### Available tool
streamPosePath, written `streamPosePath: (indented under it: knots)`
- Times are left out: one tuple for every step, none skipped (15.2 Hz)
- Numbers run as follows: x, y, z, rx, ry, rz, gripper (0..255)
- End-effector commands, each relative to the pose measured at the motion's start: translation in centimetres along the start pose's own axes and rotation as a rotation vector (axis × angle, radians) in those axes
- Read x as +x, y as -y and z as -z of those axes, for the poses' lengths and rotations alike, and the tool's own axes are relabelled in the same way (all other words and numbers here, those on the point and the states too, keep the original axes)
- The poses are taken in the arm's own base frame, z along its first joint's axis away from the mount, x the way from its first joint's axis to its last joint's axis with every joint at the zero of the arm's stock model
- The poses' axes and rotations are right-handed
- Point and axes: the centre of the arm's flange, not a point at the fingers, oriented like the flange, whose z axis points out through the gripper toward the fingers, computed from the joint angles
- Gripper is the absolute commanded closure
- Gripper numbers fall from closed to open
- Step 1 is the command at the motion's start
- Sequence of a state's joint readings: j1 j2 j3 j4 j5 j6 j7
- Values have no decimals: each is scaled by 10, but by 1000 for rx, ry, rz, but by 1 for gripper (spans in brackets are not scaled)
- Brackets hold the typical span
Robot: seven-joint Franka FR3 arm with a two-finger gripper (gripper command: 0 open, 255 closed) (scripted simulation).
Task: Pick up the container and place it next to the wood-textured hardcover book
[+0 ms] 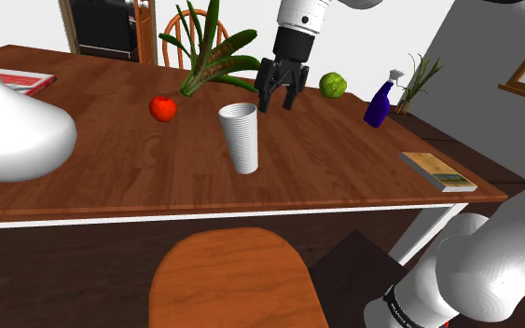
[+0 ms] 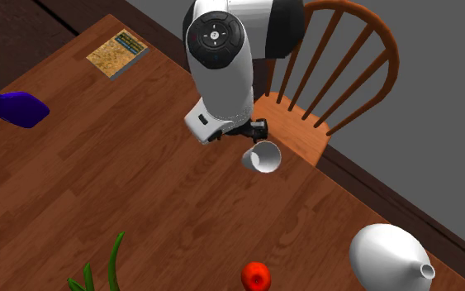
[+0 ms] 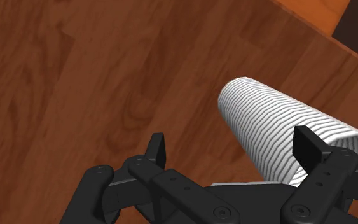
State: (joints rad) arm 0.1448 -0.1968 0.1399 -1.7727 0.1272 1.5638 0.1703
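Fingers (image 3: 158, 151): spread wide on the gripper (image 1: 280, 101), empty, hovering well apart from the book (image 1: 437, 170)
Container (image 1: 241, 138): white, ribbed, tapered, upright on the surface (image 1: 111, 168), well apart from the book
Handling: judged light, thin-walled, crushable; ribs aid grip; take mid-wall, gently

Brown wooden table (image 1: 111, 177); ribbed white cup (image 1: 241, 138) upright, nearest the gripper (image 1: 279, 101). To the shoulder view's left of the gripper: plant (image 1: 215, 63) just beside, red fruit (image 1: 162, 108) near, vase (image 1: 13, 130) well apart. To its right: green fruit (image 1: 333, 86), blue bottle (image 1: 378, 104); book (image 1: 437, 171) flat, farthest, at the table's corner.
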Motion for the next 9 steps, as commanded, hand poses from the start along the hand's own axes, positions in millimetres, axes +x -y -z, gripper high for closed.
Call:
streamPosePath:
  knots:
    - [9,8,-3,-2,-5,12,0]
    - [9,8,-8,-2,-5,12,0]
    - [9,8,-13,-2,-5,12,0]
    - [9,8,-18,-2,-5,12,0]
    - [9,8,-24,-2,-5,12,0]
    - [9,8,-29,-2,-5,12,0]
    - [9,8,-34,-2,-5,12,0]
    - [9,8,-37,-2,-5,12,0]
    - [9,8,-37,-2,-5,12,0]
